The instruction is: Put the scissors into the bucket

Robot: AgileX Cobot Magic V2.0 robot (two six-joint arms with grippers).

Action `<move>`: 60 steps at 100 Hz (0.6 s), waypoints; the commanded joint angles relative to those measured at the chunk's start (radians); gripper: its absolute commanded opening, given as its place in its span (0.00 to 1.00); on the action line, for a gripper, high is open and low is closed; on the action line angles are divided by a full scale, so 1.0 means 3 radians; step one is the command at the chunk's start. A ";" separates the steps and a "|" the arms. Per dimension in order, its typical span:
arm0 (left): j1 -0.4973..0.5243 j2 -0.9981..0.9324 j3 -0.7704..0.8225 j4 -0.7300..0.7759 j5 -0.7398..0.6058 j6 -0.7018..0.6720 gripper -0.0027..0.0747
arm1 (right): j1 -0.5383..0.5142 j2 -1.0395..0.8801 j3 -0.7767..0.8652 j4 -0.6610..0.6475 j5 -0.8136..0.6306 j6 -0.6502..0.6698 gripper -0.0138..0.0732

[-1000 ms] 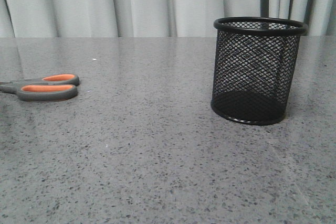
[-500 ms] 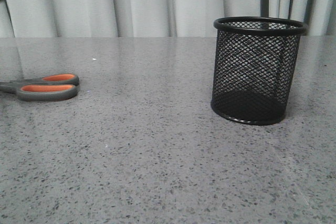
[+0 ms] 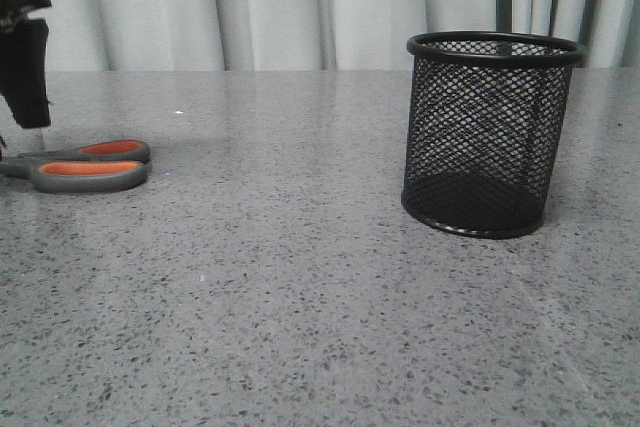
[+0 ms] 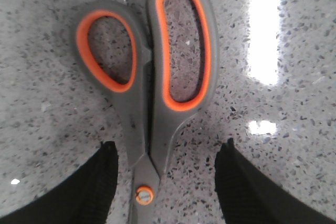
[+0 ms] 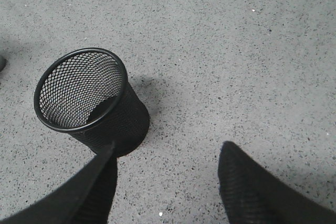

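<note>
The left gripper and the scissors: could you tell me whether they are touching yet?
Apart. The left wrist view shows the left gripper open, with bare table between each finger and the scissors.

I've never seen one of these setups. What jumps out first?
The scissors with orange-lined handles lie flat at the far left of the speckled grey table, the open left gripper straddling their pivot from above. Over on the right stands an upright, empty black wire-mesh bucket, apart from everything else.

front view low over the table (image 3: 300,327), left wrist close above scissors (image 4: 152,82), right wrist high above bucket (image 5: 86,98), both shared with front
</note>
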 commanded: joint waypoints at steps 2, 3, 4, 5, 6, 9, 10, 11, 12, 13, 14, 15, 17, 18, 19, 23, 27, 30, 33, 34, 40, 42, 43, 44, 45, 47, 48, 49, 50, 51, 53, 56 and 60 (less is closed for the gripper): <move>-0.0031 -0.0044 -0.0101 -0.0032 -0.0024 0.0002 0.53 | 0.0001 0.0021 -0.0114 0.0025 -0.0194 -0.0032 0.60; -0.0031 -0.0033 -0.0101 -0.0032 -0.0024 0.0002 0.53 | 0.0001 0.0021 -0.0114 0.0025 -0.0194 -0.0032 0.60; -0.0031 -0.0032 -0.0101 -0.0032 -0.0024 0.0002 0.53 | 0.0001 0.0021 -0.0114 0.0025 -0.0194 -0.0032 0.60; -0.0031 -0.0018 -0.0101 -0.0032 -0.0024 0.0002 0.53 | 0.0001 0.0021 -0.0114 0.0025 -0.0194 -0.0032 0.60; -0.0031 -0.0014 -0.0101 -0.0032 -0.0024 0.0002 0.53 | 0.0001 0.0021 -0.0114 0.0025 -0.0194 -0.0032 0.60; -0.0031 0.0010 -0.0101 -0.0032 -0.0024 0.0002 0.53 | 0.0001 0.0021 -0.0114 0.0025 -0.0194 -0.0032 0.60; -0.0031 0.0016 -0.0101 -0.0032 -0.0024 0.0002 0.53 | 0.0001 0.0021 -0.0114 0.0025 -0.0194 -0.0032 0.60; -0.0031 0.0026 -0.0101 -0.0032 -0.0024 0.0002 0.53 | 0.0001 0.0021 -0.0114 0.0025 -0.0194 -0.0032 0.60; -0.0031 0.0037 -0.0101 -0.0032 -0.0026 0.0002 0.53 | 0.0001 0.0021 -0.0114 0.0025 -0.0194 -0.0032 0.60; -0.0031 0.0044 -0.0101 -0.0032 -0.0034 0.0002 0.53 | 0.0001 0.0026 -0.0114 0.0025 -0.0194 -0.0032 0.60; -0.0031 0.0052 -0.0101 -0.0032 -0.0033 0.0002 0.53 | 0.0001 0.0026 -0.0114 0.0025 -0.0194 -0.0032 0.60; -0.0031 0.0065 -0.0101 -0.0032 -0.0033 0.0002 0.53 | 0.0001 0.0026 -0.0114 0.0025 -0.0194 -0.0032 0.60; -0.0031 0.0078 -0.0101 -0.0032 -0.0049 0.0002 0.53 | 0.0001 0.0026 -0.0114 0.0025 -0.0194 -0.0032 0.60; -0.0031 0.0085 -0.0101 -0.0032 -0.0050 0.0002 0.53 | 0.0001 0.0035 -0.0114 0.0025 -0.0194 -0.0032 0.60; -0.0031 0.0094 -0.0101 -0.0032 -0.0058 0.0002 0.53 | 0.0001 0.0035 -0.0114 0.0025 -0.0194 -0.0032 0.60; -0.0031 0.0121 -0.0101 -0.0032 -0.0065 0.0002 0.53 | 0.0001 0.0037 -0.0114 0.0025 -0.0194 -0.0032 0.60; -0.0031 0.0138 -0.0101 -0.0032 -0.0073 0.0002 0.53 | 0.0001 0.0043 -0.0114 0.0025 -0.0189 -0.0032 0.60; -0.0031 0.0139 -0.0101 -0.0032 -0.0085 0.0002 0.53 | 0.0001 0.0043 -0.0114 0.0025 -0.0189 -0.0032 0.60; -0.0031 0.0139 -0.0101 -0.0032 -0.0116 0.0002 0.53 | 0.0001 0.0043 -0.0114 0.0025 -0.0189 -0.0032 0.60; -0.0031 0.0139 -0.0101 -0.0032 -0.0123 0.0002 0.53 | 0.0001 0.0043 -0.0114 0.0025 -0.0189 -0.0032 0.60; -0.0031 0.0139 -0.0101 -0.0032 -0.0176 0.0002 0.53 | 0.0001 0.0043 -0.0114 0.0025 -0.0189 -0.0032 0.60; -0.0031 0.0139 -0.0101 -0.0032 -0.0176 0.0002 0.53 | 0.0001 0.0043 -0.0114 0.0025 -0.0189 -0.0032 0.60; -0.0031 0.0139 -0.0101 -0.0032 -0.0176 0.0002 0.53 | 0.0001 0.0043 -0.0114 0.0025 -0.0189 -0.0032 0.60; -0.0031 0.0139 -0.0101 -0.0032 -0.0176 0.0002 0.53 | 0.0001 0.0043 -0.0114 0.0025 -0.0189 -0.0032 0.60; -0.0031 0.0139 -0.0101 -0.0032 -0.0176 0.0002 0.53 | 0.0001 0.0043 -0.0114 0.0025 -0.0189 -0.0032 0.60; -0.0031 0.0139 -0.0101 -0.0032 -0.0176 0.0002 0.53 | 0.0001 0.0043 -0.0114 0.0025 -0.0189 -0.0032 0.60; -0.0031 0.0139 -0.0101 -0.0032 -0.0176 0.0002 0.53 | 0.0001 0.0043 -0.0114 0.0025 -0.0189 -0.0032 0.60; -0.0031 0.0139 -0.0101 -0.0032 -0.0170 0.0002 0.53 | 0.0001 0.0043 -0.0114 0.0025 -0.0189 -0.0032 0.60; -0.0031 0.0139 -0.0101 -0.0032 -0.0170 0.0002 0.53 | 0.0001 0.0043 -0.0114 0.0025 -0.0189 -0.0032 0.60; -0.0031 0.0139 -0.0101 -0.0032 -0.0164 0.0002 0.53 | 0.0001 0.0043 -0.0114 0.0025 -0.0189 -0.0032 0.60; -0.0031 0.0139 -0.0101 -0.0032 -0.0157 0.0002 0.53 | 0.0001 0.0043 -0.0114 0.0025 -0.0189 -0.0032 0.60; -0.0031 0.0139 -0.0101 -0.0032 -0.0138 0.0002 0.51 | 0.0001 0.0043 -0.0114 0.0025 -0.0189 -0.0032 0.60; -0.0031 0.0139 -0.0101 -0.0032 -0.0119 0.0002 0.47 | 0.0001 0.0043 -0.0114 0.0025 -0.0189 -0.0032 0.60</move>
